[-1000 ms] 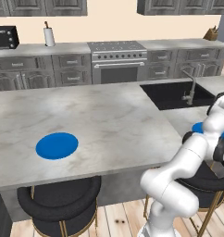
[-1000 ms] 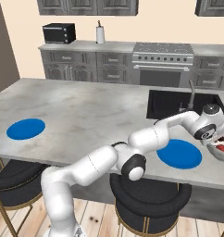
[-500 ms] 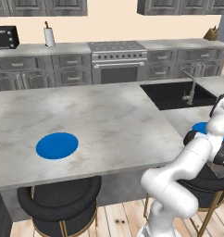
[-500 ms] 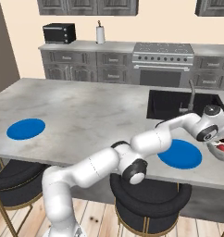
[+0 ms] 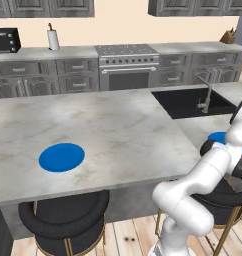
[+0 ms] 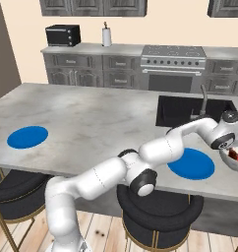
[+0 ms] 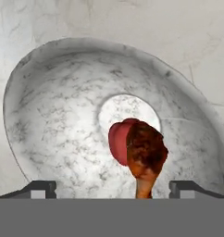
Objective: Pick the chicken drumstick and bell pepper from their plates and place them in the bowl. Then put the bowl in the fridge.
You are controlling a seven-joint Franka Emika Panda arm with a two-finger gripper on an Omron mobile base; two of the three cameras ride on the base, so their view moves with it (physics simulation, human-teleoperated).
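Just below my gripper sits the marble bowl, and the gripper's two fingertips stand wide apart, open, holding nothing. The red bell pepper lies in the bowl's bottom. The brown chicken drumstick leans on the pepper, its bone end pointing up between my fingers. From the right base view the bowl rests at the counter's right end, with my gripper over it. One blue plate lies bare beside the bowl, and the other plate lies far left. The fridge is out of view.
A sink with a faucet is set into the island behind the near plate. Black stools stand along the island's front edge. A stove, a toaster oven and a paper towel roll line the back counter.
My jaws have gone from nearly shut to wide open over the bowl, and the drumstick now lies in it. The arm has barely moved.
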